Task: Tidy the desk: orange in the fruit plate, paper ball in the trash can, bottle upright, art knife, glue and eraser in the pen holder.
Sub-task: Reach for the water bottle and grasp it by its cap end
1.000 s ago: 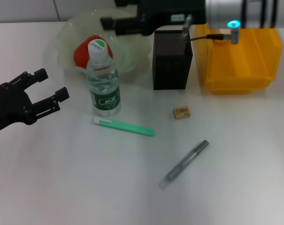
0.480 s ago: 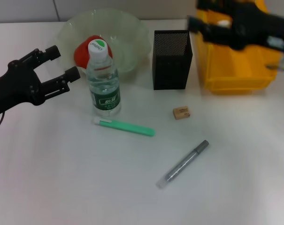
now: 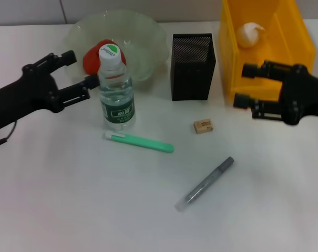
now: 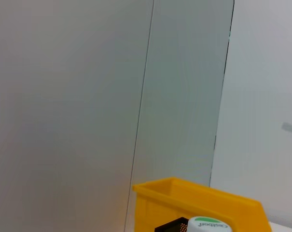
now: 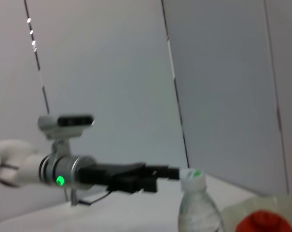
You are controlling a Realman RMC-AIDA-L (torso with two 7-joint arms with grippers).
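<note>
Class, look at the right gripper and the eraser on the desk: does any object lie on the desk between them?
Nothing visible does. The right gripper hovers open before the trash can; only bare desk separates it from the eraser.

We see a white desk (image 3: 69, 205) in the head view. Behind it we see a pale grey wall (image 4: 63, 96) of flat panels, with a thin dark seam (image 4: 145, 96) between two panels.

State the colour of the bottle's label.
Green with white print; the bottle shows it best in the head view.
</note>
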